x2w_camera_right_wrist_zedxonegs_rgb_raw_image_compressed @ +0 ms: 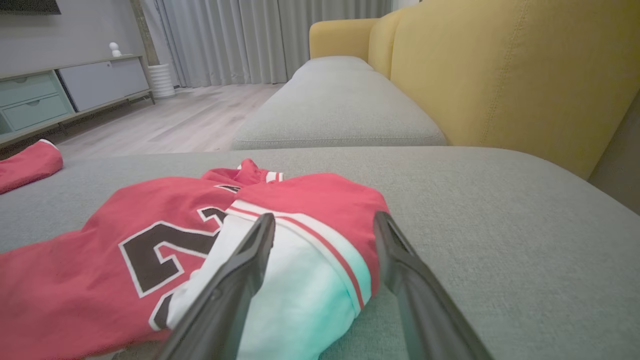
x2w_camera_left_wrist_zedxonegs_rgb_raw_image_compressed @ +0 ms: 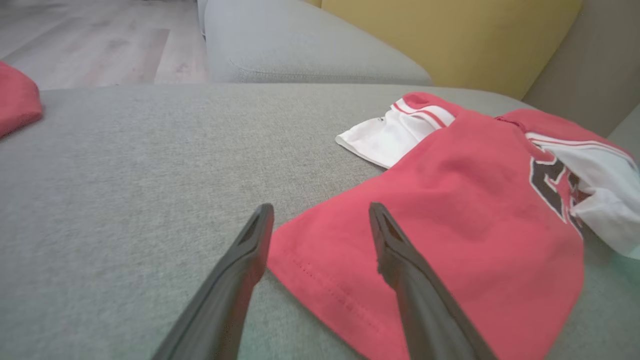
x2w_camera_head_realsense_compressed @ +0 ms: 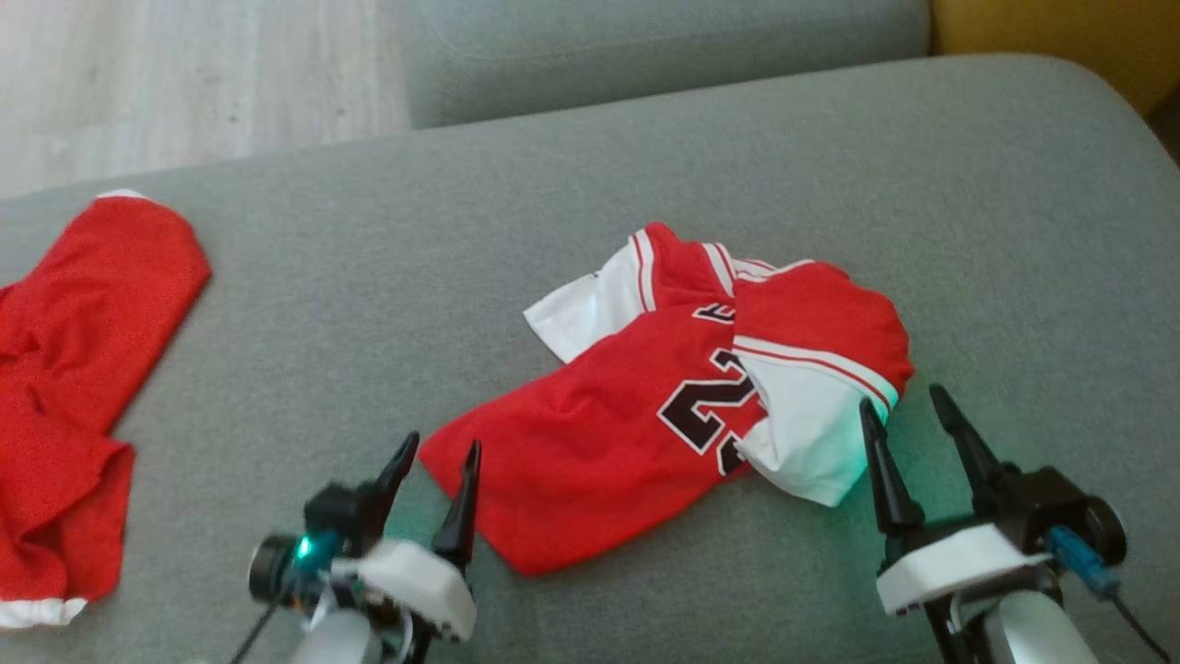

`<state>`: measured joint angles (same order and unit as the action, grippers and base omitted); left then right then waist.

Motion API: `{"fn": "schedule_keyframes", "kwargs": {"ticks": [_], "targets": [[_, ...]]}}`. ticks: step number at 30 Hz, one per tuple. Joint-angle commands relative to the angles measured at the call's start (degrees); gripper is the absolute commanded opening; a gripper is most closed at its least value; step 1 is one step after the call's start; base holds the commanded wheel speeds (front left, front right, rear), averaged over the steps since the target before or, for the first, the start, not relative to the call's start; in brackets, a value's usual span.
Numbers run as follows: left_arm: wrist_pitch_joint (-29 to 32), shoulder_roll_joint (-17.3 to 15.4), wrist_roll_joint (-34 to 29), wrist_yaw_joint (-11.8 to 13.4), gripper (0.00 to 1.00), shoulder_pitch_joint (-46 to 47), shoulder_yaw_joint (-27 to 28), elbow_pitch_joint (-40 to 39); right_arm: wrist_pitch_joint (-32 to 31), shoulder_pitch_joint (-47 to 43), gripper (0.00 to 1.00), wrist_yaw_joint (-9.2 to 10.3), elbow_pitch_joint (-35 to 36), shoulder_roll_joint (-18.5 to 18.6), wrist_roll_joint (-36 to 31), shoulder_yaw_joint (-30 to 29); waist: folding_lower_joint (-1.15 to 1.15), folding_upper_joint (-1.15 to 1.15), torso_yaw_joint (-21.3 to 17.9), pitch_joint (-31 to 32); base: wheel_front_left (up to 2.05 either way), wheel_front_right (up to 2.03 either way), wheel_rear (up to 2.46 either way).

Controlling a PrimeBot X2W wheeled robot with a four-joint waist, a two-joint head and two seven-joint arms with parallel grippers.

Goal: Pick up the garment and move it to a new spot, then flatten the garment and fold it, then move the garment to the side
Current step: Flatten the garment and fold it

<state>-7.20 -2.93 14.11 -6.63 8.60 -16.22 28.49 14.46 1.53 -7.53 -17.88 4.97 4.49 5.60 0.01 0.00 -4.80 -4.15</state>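
Observation:
A red garment with white sleeves and dark numbers lies crumpled on the grey cushion, one white sleeve folded over its right side. My left gripper stands open just left of the garment's near hem corner. From the left wrist, that red garment lies past the left gripper. My right gripper is open beside the folded white sleeve. Through the right wrist camera the right gripper points at the garment and its sleeve. Both grippers hold nothing.
A second red cloth lies at the cushion's left edge. Another grey cushion sits beyond, with a yellow backrest to the right. Wooden floor lies at the far left.

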Motion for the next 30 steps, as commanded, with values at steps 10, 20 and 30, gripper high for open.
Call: {"fn": "schedule_keyframes", "kwargs": {"ticks": [10,20,30], "targets": [[5.83,-2.36,0.56,0.75,1.0,8.23,2.04,8.74,0.54,3.45,1.0,0.04,1.95,0.37,0.89,1.82,-0.01,0.0,-3.56,-2.52,0.0,0.0,0.0],[5.62,-1.76,2.39,-0.46,0.0,7.37,-2.05,10.19,0.54,3.24,1.0,0.04,1.43,0.06,0.91,0.98,-0.01,0.0,-3.02,-0.84,0.0,0.0,0.0],[9.0,-2.8,12.1,-0.83,0.0,0.58,-6.95,-12.15,0.54,1.25,1.0,0.04,1.45,0.15,0.56,0.4,-0.01,0.0,-0.1,1.72,0.0,0.0,0.0]]}}
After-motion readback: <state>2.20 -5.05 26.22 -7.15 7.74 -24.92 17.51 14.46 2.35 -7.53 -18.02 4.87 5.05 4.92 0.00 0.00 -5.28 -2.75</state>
